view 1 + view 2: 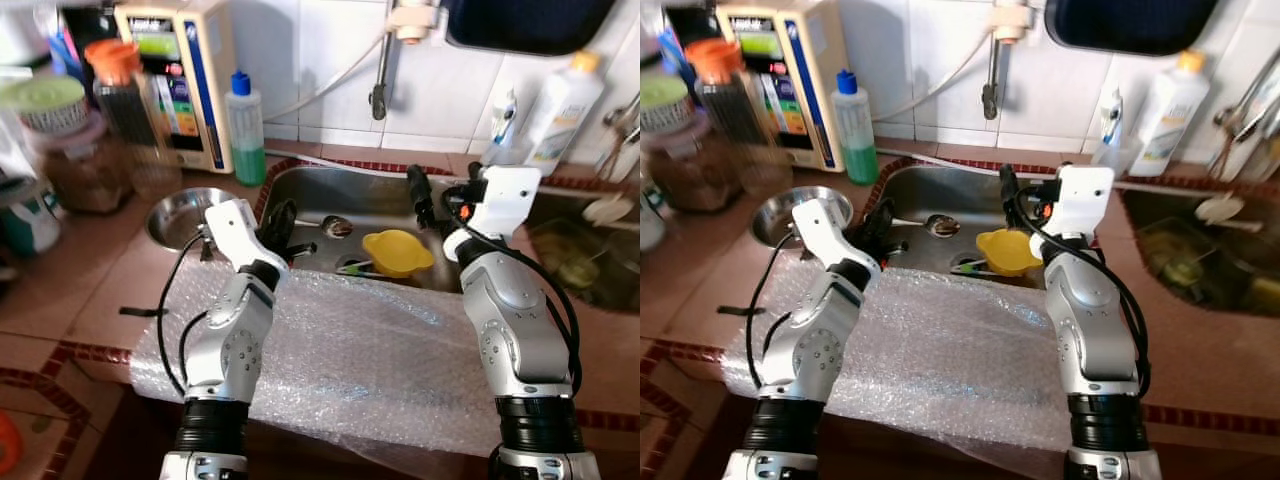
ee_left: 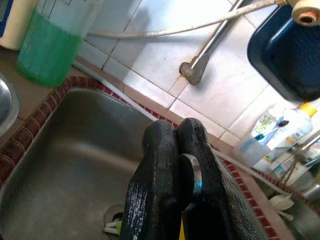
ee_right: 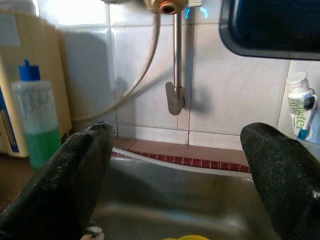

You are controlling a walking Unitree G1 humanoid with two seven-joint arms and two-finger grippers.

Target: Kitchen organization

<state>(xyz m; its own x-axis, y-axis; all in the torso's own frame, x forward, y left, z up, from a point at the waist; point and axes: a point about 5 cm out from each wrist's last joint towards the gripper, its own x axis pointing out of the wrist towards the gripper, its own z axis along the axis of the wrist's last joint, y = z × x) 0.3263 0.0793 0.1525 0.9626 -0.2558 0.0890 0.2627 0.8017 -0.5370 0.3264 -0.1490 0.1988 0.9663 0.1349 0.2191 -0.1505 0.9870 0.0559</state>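
Spoon [image 2: 192, 176] clamped in left tool [image 2: 175, 150] over sink [image 1: 350, 195]; right tool [image 3: 180, 165] spread.

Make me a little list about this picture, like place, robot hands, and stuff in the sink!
place: kitchen counter with a steel sink
left gripper: over the sink's left side, fingers pressed together on a thin metal piece
right gripper: over the sink, fingers wide apart, holding nothing
in the sink: yellow bowl, spoon
beside the sink: green soap bottle, steel bowl
counter front: bubble wrap
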